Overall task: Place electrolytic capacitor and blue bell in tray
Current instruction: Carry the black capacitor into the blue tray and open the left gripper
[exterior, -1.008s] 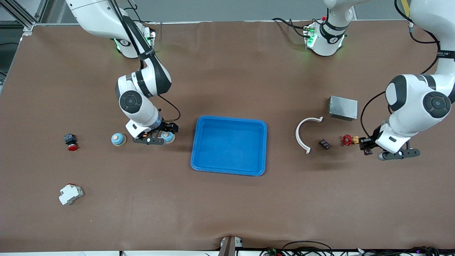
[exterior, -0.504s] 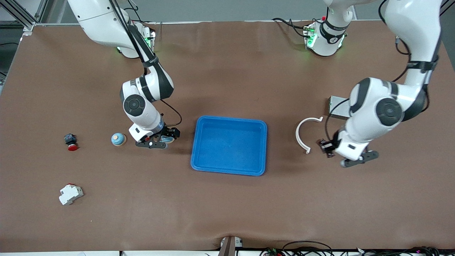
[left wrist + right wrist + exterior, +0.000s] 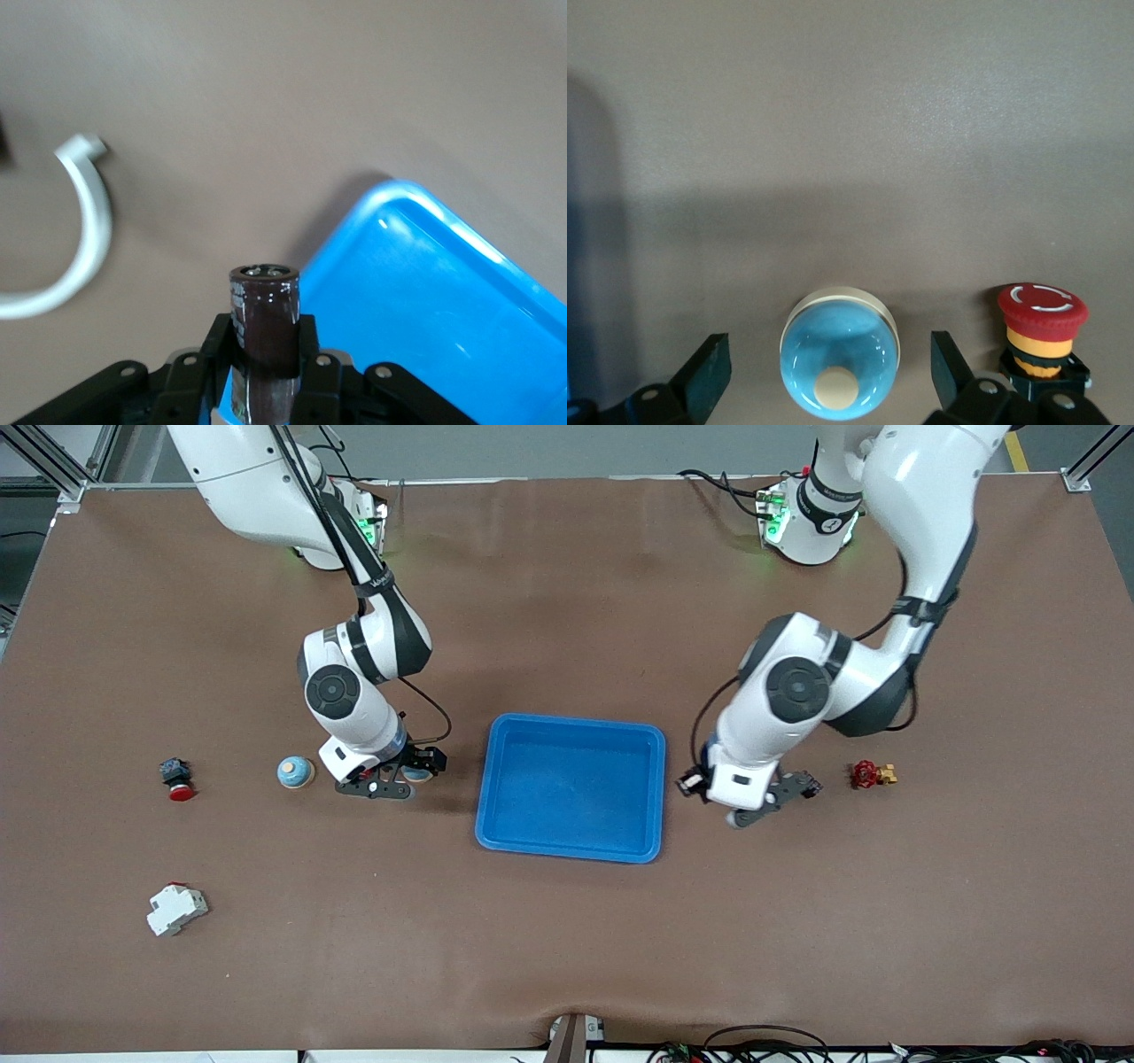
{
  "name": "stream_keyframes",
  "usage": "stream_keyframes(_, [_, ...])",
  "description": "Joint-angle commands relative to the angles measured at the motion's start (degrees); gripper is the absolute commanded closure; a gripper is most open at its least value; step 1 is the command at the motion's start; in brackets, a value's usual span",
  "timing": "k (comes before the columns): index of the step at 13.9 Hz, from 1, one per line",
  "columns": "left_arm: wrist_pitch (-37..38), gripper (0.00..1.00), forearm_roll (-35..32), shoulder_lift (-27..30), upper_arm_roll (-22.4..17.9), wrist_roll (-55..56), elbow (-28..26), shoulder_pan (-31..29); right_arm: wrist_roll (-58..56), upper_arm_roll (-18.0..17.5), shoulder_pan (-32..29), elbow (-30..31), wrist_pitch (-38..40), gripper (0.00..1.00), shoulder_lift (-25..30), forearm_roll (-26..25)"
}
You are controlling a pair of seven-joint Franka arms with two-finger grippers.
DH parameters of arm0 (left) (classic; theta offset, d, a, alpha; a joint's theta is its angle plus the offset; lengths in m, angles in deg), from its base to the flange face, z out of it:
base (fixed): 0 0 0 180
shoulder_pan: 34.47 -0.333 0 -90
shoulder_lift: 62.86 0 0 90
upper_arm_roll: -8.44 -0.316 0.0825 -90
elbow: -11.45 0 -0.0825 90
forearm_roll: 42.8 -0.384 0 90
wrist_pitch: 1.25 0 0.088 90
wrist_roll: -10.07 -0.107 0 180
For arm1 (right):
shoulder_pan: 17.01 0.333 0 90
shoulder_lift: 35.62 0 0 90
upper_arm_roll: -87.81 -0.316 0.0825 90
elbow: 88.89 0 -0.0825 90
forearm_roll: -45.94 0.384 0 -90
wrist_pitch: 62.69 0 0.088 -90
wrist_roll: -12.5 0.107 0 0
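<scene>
The blue tray [image 3: 656, 797] lies mid-table; its corner [image 3: 461, 292] shows in the left wrist view. My left gripper [image 3: 772, 799] hangs over the bare table just beside the tray's rim, on the left arm's side. It [image 3: 264, 335] is shut on the electrolytic capacitor [image 3: 264, 305], a dark brown cylinder with a silvery top. My right gripper [image 3: 383, 786] is low beside the tray's other end, over a blue bell [image 3: 416, 772] that it partly hides. In the right wrist view a blue bell [image 3: 840, 354] sits between the open fingers [image 3: 709, 367], untouched.
A second blue bell [image 3: 295, 771] and a red push button [image 3: 180, 790] [image 3: 1043, 332] lie toward the right arm's end, a white block [image 3: 175, 910] nearer the camera. A white curved piece [image 3: 89, 212] and a red valve [image 3: 866, 774] lie beside the left gripper.
The left arm has swung from its end of the table to the tray's edge, carrying the capacitor. The right gripper has stayed over the bell, shifting only slightly.
</scene>
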State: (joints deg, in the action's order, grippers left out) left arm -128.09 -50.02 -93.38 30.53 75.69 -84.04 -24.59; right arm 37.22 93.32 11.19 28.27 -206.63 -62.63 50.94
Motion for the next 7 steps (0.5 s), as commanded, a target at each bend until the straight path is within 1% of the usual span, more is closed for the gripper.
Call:
stream_keyframes(1, [1.51, 1.0, -0.16, -3.76, -0.98, 6.34, 3.55, 4.09, -0.12, -0.24, -0.86, -1.76, -0.89, 0.0, -2.17, 0.01])
stream_keyframes(3, [0.9, 1.0, -0.08, -4.81, -0.9, 9.95, 3.55, 4.54, -0.12, -0.33, -0.96, -1.77, -1.33, 0.0, -2.53, 0.01])
stream_keyframes(5, [0.81, 1.0, -0.16, -5.95, -0.9, 13.2, 4.69, 6.55, -0.12, -0.24, -0.34, -1.59, -1.07, 0.0, -2.62, 0.09])
stream_keyframes(7, [0.72, 1.0, -0.16, -6.92, -0.9, 16.1, 4.78, 7.35, -0.03, -0.33, -0.17, -1.07, -0.46, 0.0, -2.62, 0.18])
